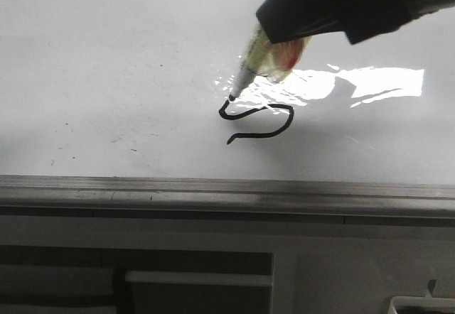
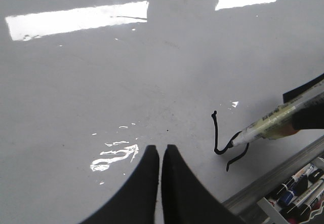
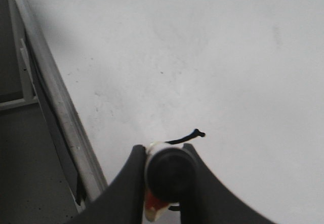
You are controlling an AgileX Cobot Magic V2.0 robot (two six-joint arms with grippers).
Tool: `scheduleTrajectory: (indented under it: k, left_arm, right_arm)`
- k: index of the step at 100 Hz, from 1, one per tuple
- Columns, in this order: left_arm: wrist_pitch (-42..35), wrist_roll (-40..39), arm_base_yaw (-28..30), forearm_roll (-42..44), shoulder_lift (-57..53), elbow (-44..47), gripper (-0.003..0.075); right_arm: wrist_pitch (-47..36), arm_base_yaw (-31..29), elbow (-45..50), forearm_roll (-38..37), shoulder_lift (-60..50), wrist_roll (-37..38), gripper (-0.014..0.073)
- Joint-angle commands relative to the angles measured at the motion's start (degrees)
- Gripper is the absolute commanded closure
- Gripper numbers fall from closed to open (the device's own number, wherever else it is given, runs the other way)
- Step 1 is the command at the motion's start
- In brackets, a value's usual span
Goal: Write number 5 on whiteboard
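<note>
- The marker point(image 1: 264, 57) is clenched in the right pincer point(image 3: 164, 176), slanting down-left, its tip touching the upper-left end of the number 5 point(image 1: 257, 121).
- The number 5 is drawn near the whiteboard's point(image 1: 106, 65) near rail, where only the top bar appears missing, to be drawn rightward.
- The left pincer point(image 2: 160, 155) is held clenched on nothing, further left.

the number 5 point(image 1: 257, 121) lies on the whiteboard point(image 1: 106, 65), right of centre, near its near edge rail point(image 1: 213, 190). the marker point(image 1: 250, 65) slants down from the far right, tip touching the stroke's left end.
</note>
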Motion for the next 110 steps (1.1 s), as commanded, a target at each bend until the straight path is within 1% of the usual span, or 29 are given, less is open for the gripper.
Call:
scheduleTrajectory:
  k: [1,9,32,71,110]
  left_arm:
    - [-2.4,-0.5,0.1,-0.9,-0.1,-1.6,0.074]
    - [-2.4,-0.5,0.1,-0.9,-0.1,-1.6,0.0741]
    - [-2.4,-0.5,0.1,-0.9,-0.1,-1.6,0.0741]
    - [-2.4,-0.5,0.1,-0.9,-0.1,-1.6,0.074]
    - [-2.4,-0.5,0.1,-0.9,-0.1,-1.6,0.0741]
  right_arm:
    - [-3.9,-1.7,-1.9,-0.8,-1.2,-0.5,0.0636]
    - [-4.6,-2.7,-1.9,-0.8,-1.2,-0.5,0.0636]
    - [-8.1,-2.8,-1.9,-0.4,-0.6,-0.5,0.0636]
    - [-6.8,-2.8,-1.9,-0.3,1.3,-0.5,0.0636]
    - [-8.0,-3.1,-1.9,-0.2,3.2,-0.5,0.0636]
